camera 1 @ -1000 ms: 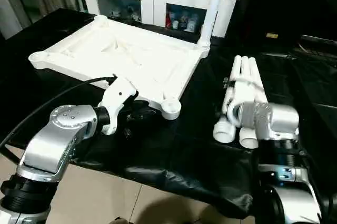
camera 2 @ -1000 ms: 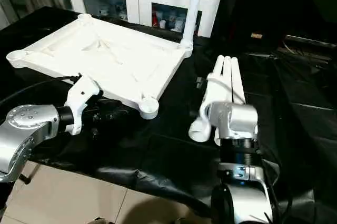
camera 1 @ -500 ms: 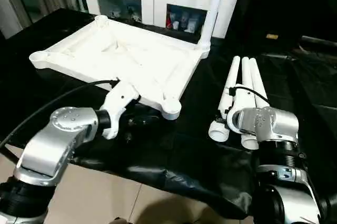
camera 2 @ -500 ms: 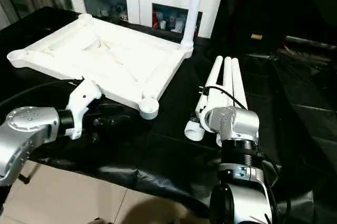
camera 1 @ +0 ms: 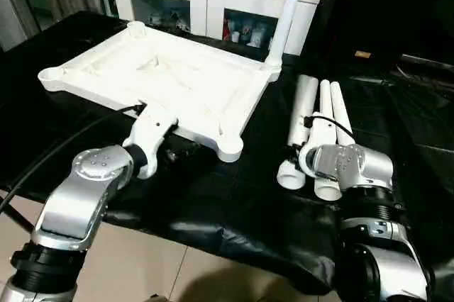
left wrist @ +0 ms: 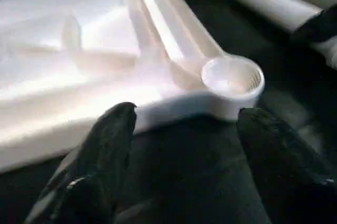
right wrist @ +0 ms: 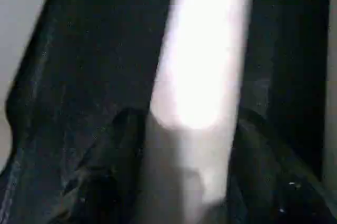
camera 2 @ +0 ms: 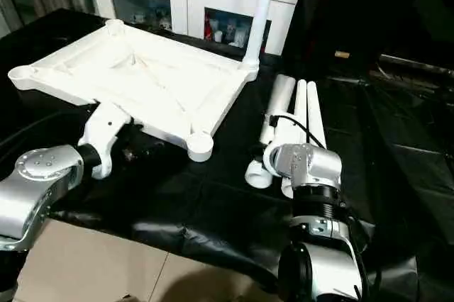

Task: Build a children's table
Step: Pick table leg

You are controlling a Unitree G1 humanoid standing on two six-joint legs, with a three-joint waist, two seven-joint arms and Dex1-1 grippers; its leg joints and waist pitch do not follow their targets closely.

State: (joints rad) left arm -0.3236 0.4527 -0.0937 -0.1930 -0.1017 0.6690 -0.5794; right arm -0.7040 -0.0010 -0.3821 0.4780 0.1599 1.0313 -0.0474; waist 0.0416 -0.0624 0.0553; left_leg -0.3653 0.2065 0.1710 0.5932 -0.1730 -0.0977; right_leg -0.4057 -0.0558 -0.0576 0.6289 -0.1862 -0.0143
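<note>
Now the right tool [right wrist: 184, 166] has come around one leg [camera 1: 301, 132]; squeeze snugly, lift level. Left tool [left wrist: 184, 145] is open.

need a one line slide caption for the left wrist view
Open left pincer facing the near corner socket of the upturned tabletop, nothing between its fingers.

Tabletop [camera 1: 170, 82] inverted; three legs [camera 1: 316, 114] beside.

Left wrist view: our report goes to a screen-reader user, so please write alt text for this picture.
Two black fingers of the left gripper, spread apart, point at the near edge of the upturned white tabletop, whose round corner socket stands empty above black sheeting. White tube legs lie beyond the corner.
</note>
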